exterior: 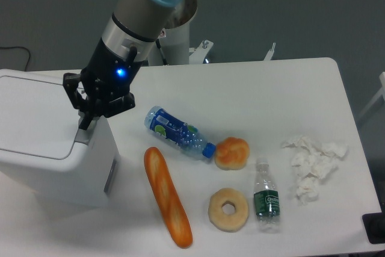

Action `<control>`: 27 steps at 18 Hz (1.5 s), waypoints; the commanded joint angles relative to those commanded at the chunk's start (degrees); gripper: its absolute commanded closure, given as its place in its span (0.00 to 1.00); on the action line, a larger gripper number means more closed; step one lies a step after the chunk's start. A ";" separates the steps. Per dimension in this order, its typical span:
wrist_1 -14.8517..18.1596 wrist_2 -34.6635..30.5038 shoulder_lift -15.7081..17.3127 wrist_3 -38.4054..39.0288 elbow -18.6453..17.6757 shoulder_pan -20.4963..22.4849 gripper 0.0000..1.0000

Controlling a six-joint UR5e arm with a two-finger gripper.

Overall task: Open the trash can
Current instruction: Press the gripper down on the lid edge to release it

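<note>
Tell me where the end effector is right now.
The end effector is at the left of the camera view, over the right edge of the trash can at its grey push tab, left of the blue-labelled bottle.

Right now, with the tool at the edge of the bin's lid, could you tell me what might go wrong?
The tool sits right at the right edge of the trash can, over the grey push tab; if it lands off the tab, it may slip down the side or press the lid rim without releasing it. A hard push could also shove the can. The blue bottle lies close by and could be knocked when the arm withdraws.
</note>
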State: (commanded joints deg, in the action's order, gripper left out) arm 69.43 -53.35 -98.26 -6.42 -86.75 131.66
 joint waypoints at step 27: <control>-0.35 -2.37 -0.17 -0.44 -0.62 0.09 0.99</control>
State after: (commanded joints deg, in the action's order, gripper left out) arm 69.08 -55.72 -98.44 -6.86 -87.36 131.75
